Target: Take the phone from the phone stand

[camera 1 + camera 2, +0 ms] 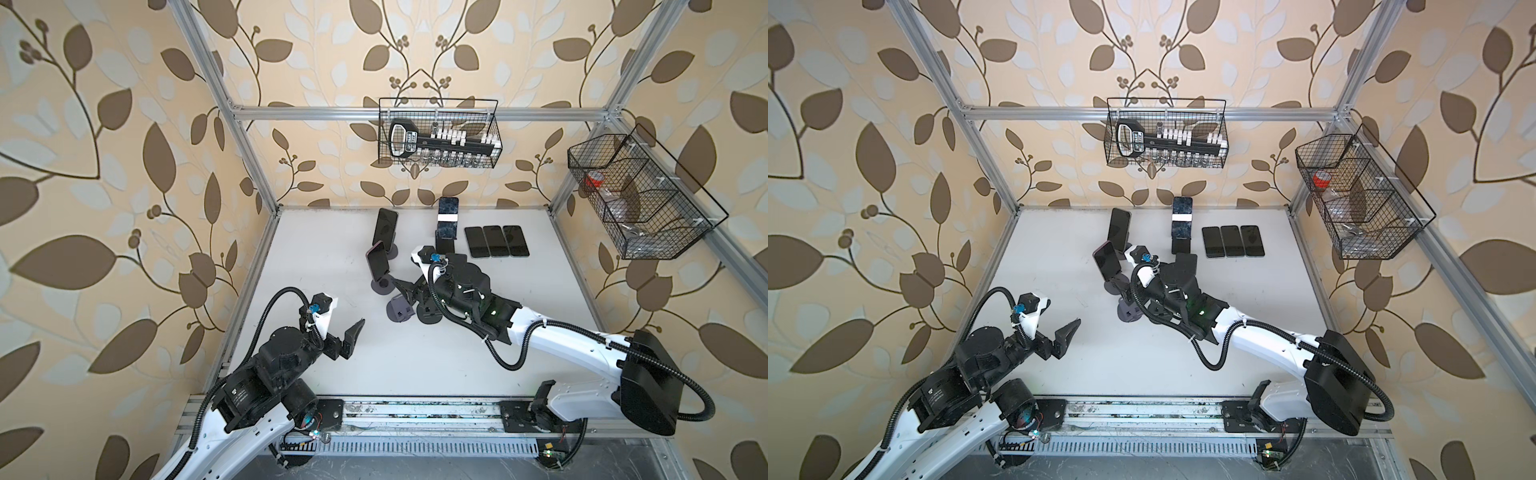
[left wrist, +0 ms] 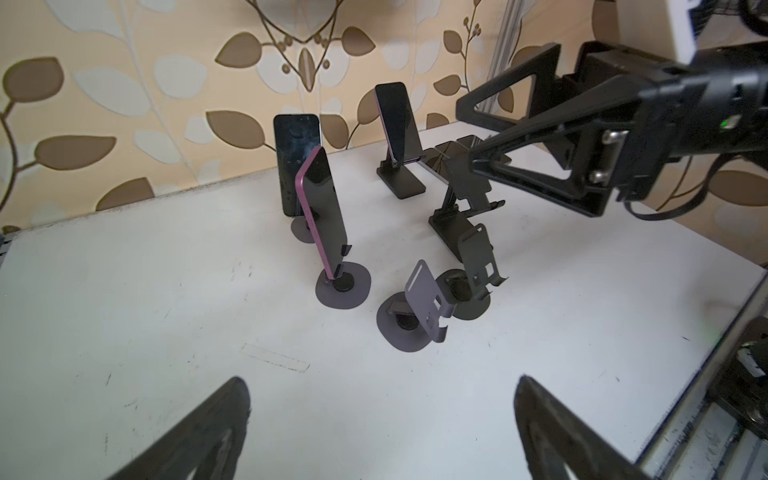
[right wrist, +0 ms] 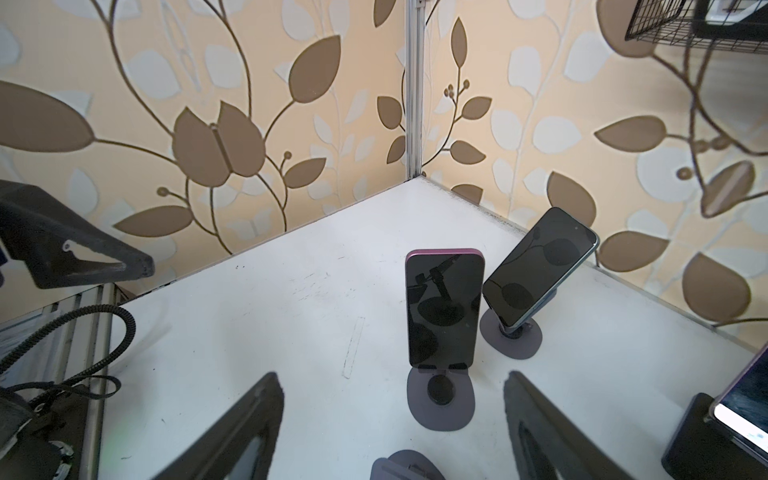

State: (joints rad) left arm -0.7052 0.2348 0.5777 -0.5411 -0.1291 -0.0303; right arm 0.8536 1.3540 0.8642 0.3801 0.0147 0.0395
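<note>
We see the pink phone (image 3: 444,307) standing upright in its stand (image 3: 440,401) on the counter (image 3: 291,332). The right tool (image 3: 390,378) sits just in front of that phone. Its fingers are spread apart with nothing between them, clear of the phone. The left tool (image 2: 379,379) is well apart from the phone, spread wide and empty. Just behind the phone a blue phone (image 3: 540,266) leans on its own base. A grey stand (image 2: 424,303) and a dark stand (image 2: 478,257) wait empty near the phone, seemingly below the right arm.
</note>
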